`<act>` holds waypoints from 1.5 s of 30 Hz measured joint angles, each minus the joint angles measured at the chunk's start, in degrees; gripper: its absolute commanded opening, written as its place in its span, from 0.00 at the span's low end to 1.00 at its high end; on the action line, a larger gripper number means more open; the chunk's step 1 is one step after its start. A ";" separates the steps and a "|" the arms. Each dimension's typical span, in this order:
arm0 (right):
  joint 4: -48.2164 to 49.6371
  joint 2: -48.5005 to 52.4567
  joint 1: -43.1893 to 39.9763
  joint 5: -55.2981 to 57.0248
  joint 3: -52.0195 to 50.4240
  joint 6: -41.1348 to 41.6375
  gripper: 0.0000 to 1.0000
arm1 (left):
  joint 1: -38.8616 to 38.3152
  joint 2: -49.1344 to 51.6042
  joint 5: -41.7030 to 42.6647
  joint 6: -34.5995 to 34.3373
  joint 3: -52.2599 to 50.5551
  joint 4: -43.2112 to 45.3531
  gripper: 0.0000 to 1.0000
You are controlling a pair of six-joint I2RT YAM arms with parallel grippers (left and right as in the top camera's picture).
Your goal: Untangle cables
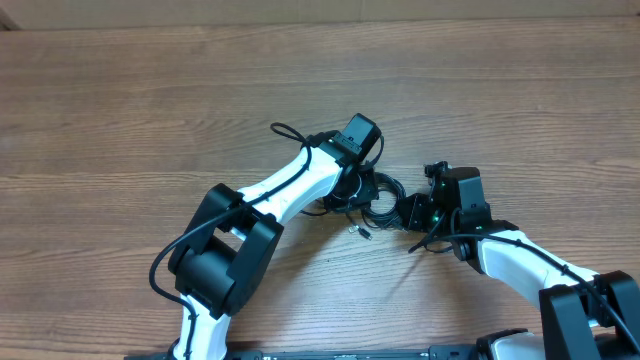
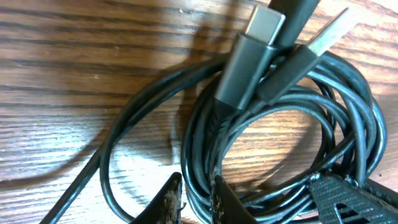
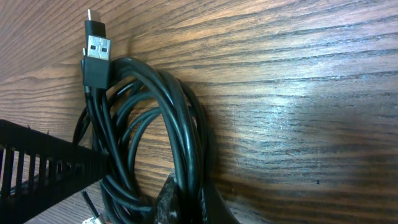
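Note:
The cables lie as a coiled black bundle on the wooden table, between my two grippers. My left gripper is at the bundle's left side. In the left wrist view its fingers are part open around several strands of the cables. A grey USB-C plug and a silver USB-A plug lie across the coil's top. My right gripper is at the bundle's right side. Its fingers are shut on strands of the cables, and a USB-A plug sticks up.
A loose silver-tipped plug end lies just in front of the bundle. A black ribbed part crosses the left of the right wrist view, and a black textured part sits at the lower right of the left wrist view. Bare wooden table surrounds the bundle.

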 measured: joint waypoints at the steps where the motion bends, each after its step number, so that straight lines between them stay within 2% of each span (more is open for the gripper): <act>1: 0.00 0.00 0.02 0.02 0.00 0.02 0.04 | -0.02 0.00 -0.20 -0.04 0.00 0.11 0.17; 6: -0.04 0.00 0.02 -0.02 0.00 0.02 0.04 | -0.02 0.00 -1.20 -0.22 0.00 0.85 0.16; 10: -0.20 0.00 0.02 -0.02 0.00 0.00 0.04 | -0.02 0.00 -1.42 -0.48 0.00 0.96 0.04; 22: -0.55 0.00 0.04 -0.72 0.00 0.00 0.04 | 0.85 -0.04 -0.52 -0.52 0.11 -1.68 0.04; 30: -0.48 0.00 0.37 -1.62 0.31 0.00 0.04 | 7.10 -4.37 7.23 9.14 0.07 -5.03 0.05; 37: -1.31 0.00 0.33 -0.33 0.31 0.00 0.04 | 17.79 -12.00 12.15 18.86 0.09 -6.71 0.04; 41: -1.46 0.00 0.33 -0.17 0.31 0.00 0.04 | 20.61 -12.26 13.53 21.35 0.07 -8.98 0.04; 45: -1.46 0.00 0.33 -0.17 0.31 0.00 0.04 | 20.09 -12.26 15.04 22.40 0.07 -9.20 0.05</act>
